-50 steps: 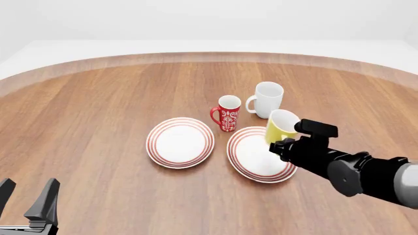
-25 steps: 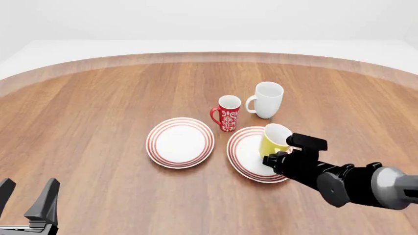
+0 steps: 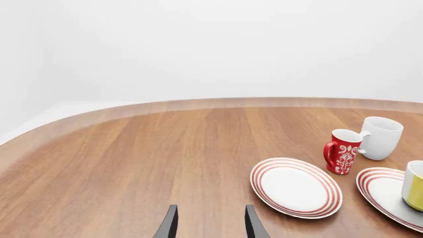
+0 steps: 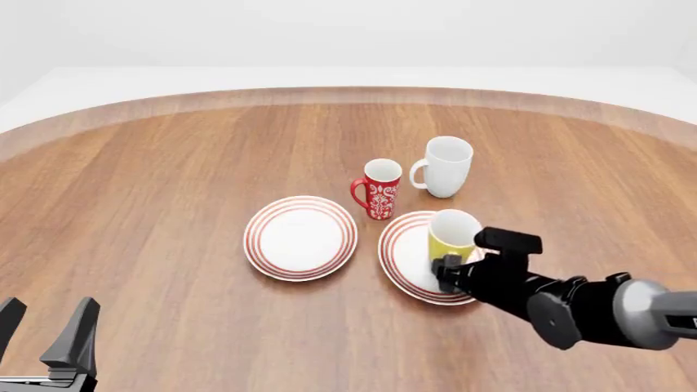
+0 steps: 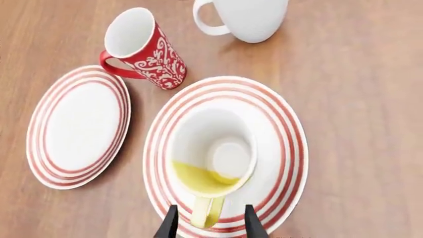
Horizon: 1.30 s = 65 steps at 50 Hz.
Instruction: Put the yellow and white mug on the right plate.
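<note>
The yellow and white mug [image 4: 452,233] stands upright on the right plate [image 4: 406,249], toward the plate's right half, with its handle pointing back at my right arm. In the right wrist view I look down into the mug [image 5: 211,148] on the right plate [image 5: 284,129]. The fingers of my right gripper [image 5: 210,225] flank the yellow handle with a gap on each side, so it is open. In the front view, my right gripper [image 4: 450,263] is low at the mug's near side. My left gripper [image 4: 44,331] stays open at the near left corner, far from everything.
The left plate [image 4: 299,237] lies just left of the right one. A red patterned mug [image 4: 381,189] and a larger white mug [image 4: 446,167] stand just behind the plates. The left wrist view shows the yellow mug [image 3: 415,186] at its edge. Bare wood surrounds them.
My right arm brought the mug left and down from above the plate's right rim onto the plate. The left arm has not moved.
</note>
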Each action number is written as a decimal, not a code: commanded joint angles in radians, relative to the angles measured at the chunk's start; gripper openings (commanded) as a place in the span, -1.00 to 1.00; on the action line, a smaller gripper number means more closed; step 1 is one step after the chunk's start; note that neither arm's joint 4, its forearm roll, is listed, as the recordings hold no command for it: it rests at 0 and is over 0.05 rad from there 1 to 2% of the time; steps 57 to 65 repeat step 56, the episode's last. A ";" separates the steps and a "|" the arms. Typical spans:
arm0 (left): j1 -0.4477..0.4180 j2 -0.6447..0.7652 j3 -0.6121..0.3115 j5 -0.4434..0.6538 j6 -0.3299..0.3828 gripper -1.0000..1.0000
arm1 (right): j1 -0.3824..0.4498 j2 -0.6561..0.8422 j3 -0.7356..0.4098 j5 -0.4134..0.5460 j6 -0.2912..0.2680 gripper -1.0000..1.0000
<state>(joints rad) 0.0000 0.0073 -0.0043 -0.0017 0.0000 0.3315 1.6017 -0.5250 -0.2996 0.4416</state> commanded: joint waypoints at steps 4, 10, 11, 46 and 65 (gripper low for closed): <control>0.000 0.000 0.000 0.000 0.000 1.00 | 0.001 -0.091 -0.024 0.092 -0.022 1.00; 0.000 0.000 0.000 0.000 0.000 1.00 | -0.037 -0.142 -0.035 0.144 -0.017 1.00; 0.000 0.000 0.000 0.000 0.000 1.00 | -0.044 -0.151 -0.037 0.152 -0.038 1.00; 0.000 0.000 0.000 0.000 0.000 1.00 | -0.145 -1.038 0.028 0.778 -0.078 1.00; 0.000 0.000 0.000 0.000 0.000 1.00 | -0.332 -1.451 0.079 1.107 -0.080 1.00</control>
